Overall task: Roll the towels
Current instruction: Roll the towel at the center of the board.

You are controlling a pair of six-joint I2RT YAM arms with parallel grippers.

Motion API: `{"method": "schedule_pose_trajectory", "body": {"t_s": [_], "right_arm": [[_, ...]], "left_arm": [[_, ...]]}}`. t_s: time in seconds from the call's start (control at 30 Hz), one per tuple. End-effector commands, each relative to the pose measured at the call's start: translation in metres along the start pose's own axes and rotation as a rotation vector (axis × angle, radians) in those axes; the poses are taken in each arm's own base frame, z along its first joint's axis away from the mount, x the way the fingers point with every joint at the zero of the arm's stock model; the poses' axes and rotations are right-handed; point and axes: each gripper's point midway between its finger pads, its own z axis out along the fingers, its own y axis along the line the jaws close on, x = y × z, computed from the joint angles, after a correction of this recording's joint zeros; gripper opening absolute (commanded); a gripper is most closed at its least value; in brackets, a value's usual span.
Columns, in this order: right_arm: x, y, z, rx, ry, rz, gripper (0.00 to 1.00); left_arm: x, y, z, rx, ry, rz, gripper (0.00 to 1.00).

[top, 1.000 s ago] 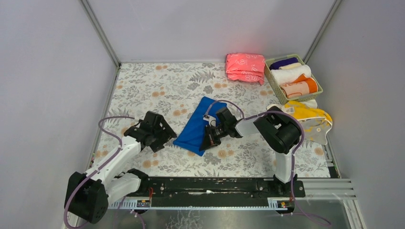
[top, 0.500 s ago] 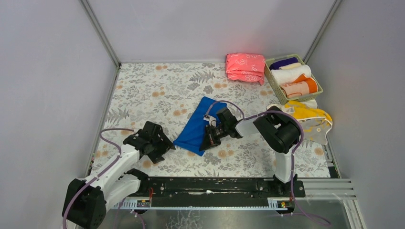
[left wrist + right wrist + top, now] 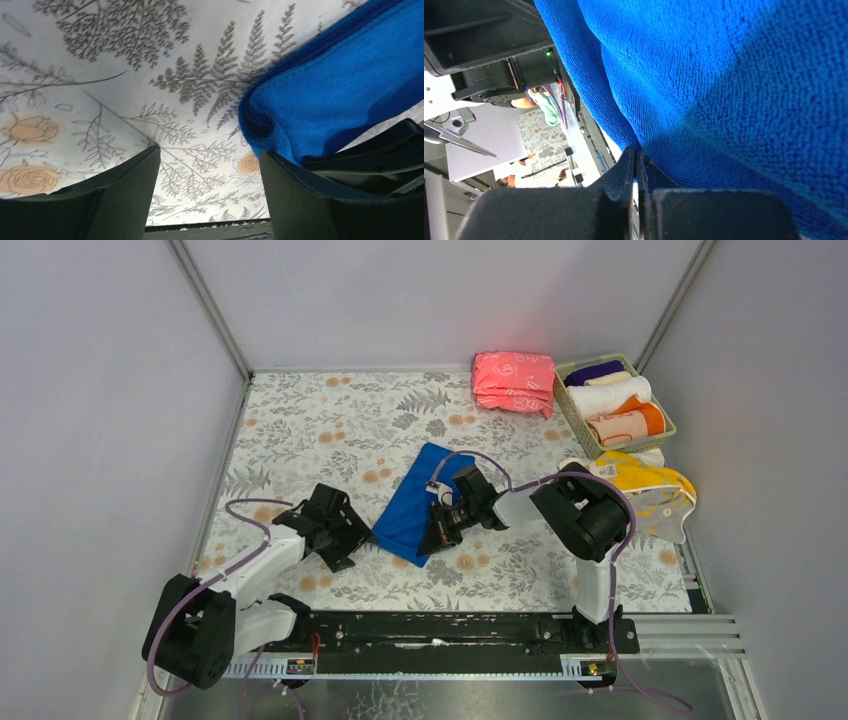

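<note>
Blue towel (image 3: 408, 508) lies near the middle of the table (image 3: 300, 420), a little toward the near edge. Right gripper (image 3: 436, 536) is pinched tight on its near hem. Left gripper (image 3: 210, 167) sits low at the towel's near-left corner, jaws spread wide, one finger (image 3: 320, 200) seemingly tucked under the cloth.

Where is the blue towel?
Top view: the blue towel lies in the middle of the table, its near edge pinched by the right tool, the open left tool at its left corner.
</note>
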Motion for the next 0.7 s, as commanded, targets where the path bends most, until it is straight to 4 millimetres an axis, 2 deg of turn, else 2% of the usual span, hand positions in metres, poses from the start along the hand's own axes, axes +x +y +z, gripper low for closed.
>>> {"method": "schedule_pose_trajectory", "body": {"t_s": [0.0, 0.17, 0.33, 0.53, 0.67], "right_arm": [[-0.005, -0.001, -0.003, 0.01, -0.024, -0.016, 0.04], [-0.007, 0.001, -0.005, 0.015, -0.028, -0.027, 0.07], [-0.01, 0.006, -0.011, 0.047, -0.039, -0.065, 0.15], [-0.018, 0.026, -0.03, 0.096, -0.08, -0.168, 0.28], [-0.023, 0.046, -0.046, 0.185, -0.115, -0.325, 0.38]], "left_arm": [[-0.015, -0.032, 0.0, 0.098, -0.04, 0.017, 0.72], [-0.018, -0.033, 0.006, 0.082, -0.045, 0.015, 0.72], [-0.018, -0.019, 0.017, 0.012, -0.038, 0.007, 0.71], [-0.014, -0.002, 0.03, -0.055, -0.018, 0.011, 0.7], [-0.01, 0.005, 0.035, -0.072, -0.005, 0.011, 0.7]]}}
